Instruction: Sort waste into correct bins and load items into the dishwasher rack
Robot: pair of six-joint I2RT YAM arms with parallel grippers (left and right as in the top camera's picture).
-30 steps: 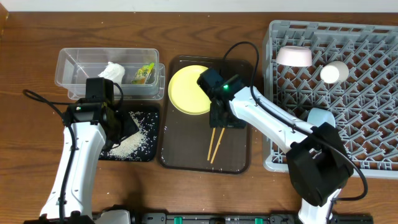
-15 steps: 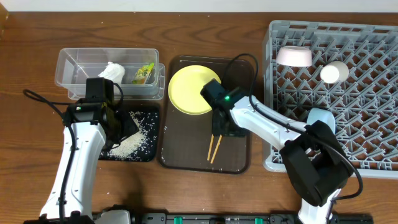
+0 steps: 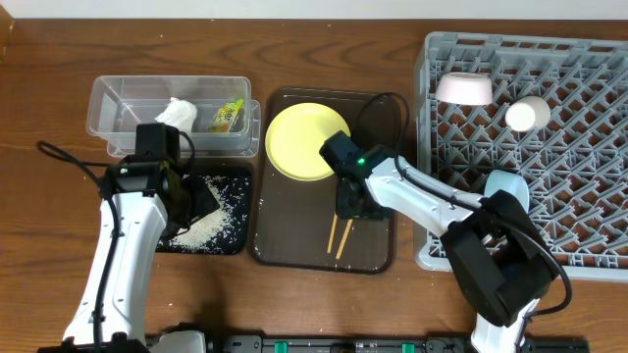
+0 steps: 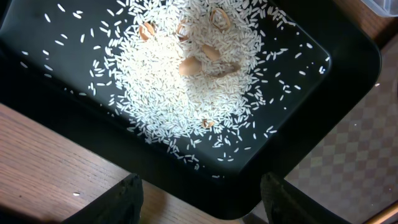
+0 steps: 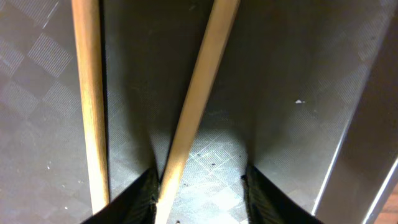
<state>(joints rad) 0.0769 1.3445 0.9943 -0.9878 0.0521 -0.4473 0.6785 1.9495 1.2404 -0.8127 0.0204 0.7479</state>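
The right gripper (image 3: 351, 202) hides the far ends of the chopsticks (image 3: 340, 235), and the dishwasher rack (image 3: 579, 196) runs off the right edge.

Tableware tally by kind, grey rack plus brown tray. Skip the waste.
Bowls: 2, white round bowl and light-blue bowl, in the grey plastic lattice rack
Cups: 1, small pale cup, in the rack
Plates: 1, round yellow plate, on the dark-brown serving tray
Chopsticks: 2, thin wooden chopsticks, same tray
Total: 6

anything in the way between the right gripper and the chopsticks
Nothing visible. The right gripper is open over the brown tray, with one chopstick lying between its fingers; the other chopstick lies outside them.
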